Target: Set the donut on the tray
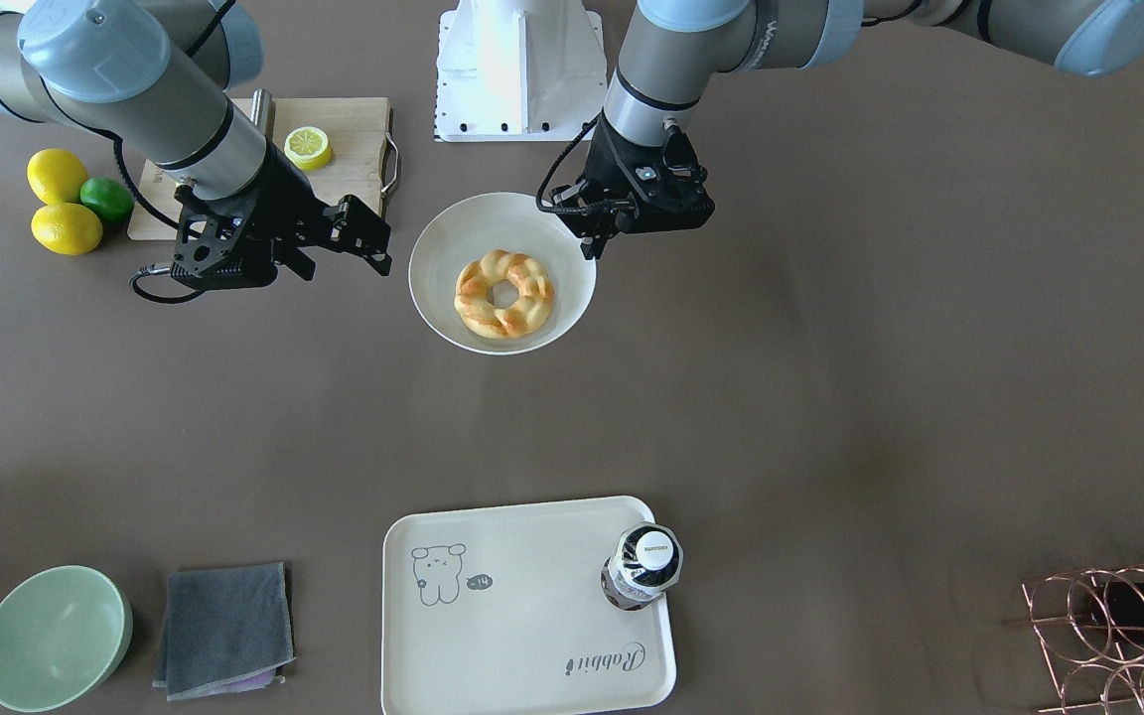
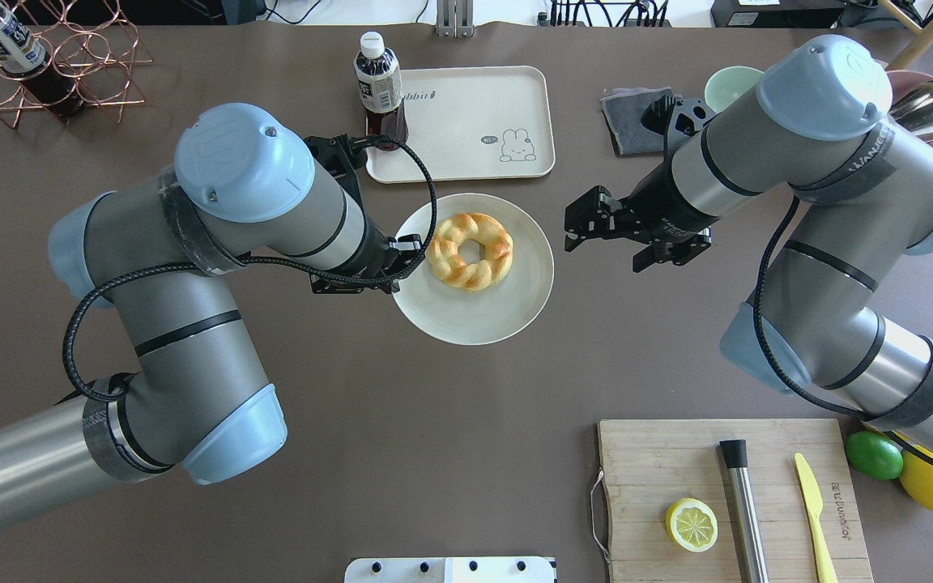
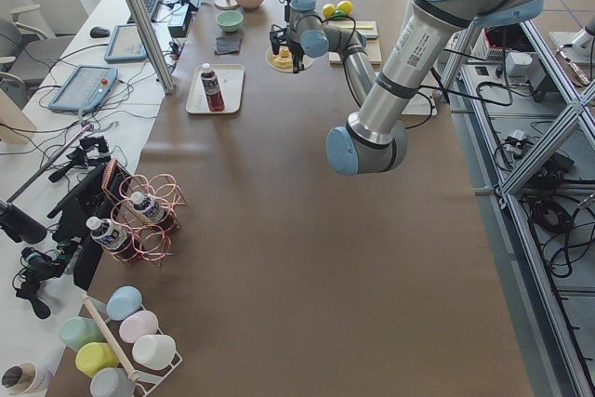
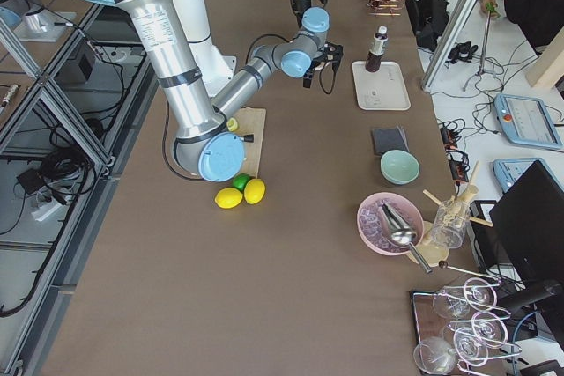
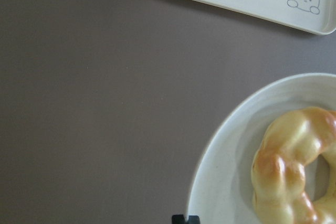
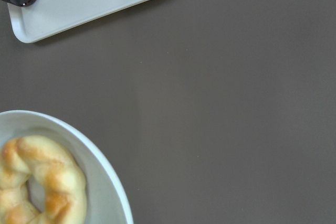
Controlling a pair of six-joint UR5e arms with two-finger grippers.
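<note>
**Inspector:** Nearest the front-facing camera: cream-white rounded-rectangle tray [image 1: 493, 636], raised rim, line-drawn animal print. One dark capped drink bottle [image 1: 643, 566] stands at its 2 o'clock corner.

**Clerk:** And the task item?

**Inspector:** Golden-yellow twisted ring donut [image 1: 503, 293] lies flat in a round white plate [image 1: 428, 268], at 12 o'clock from the tray and well apart. It has orange-brown glazed patches, a glossy surface and an open centre hole. Neither arm touches it.

**Clerk:** Grippers?

**Inspector:** Left gripper [image 1: 590, 243] hangs at the plate's 2 o'clock rim, fingers seemingly pressed together, holding the plate by its rim. Right gripper [image 1: 380, 238] sits at the plate's 9 o'clock, beside it, fingers spread, empty.

**Clerk:** Progress?

**Inspector:** Judged partial: the plate is picked up, carry and placement remain. Farthest, at 10 o'clock, is a wooden cutting board [image 1: 354, 129] with a lemon half [image 1: 308, 147].
</note>
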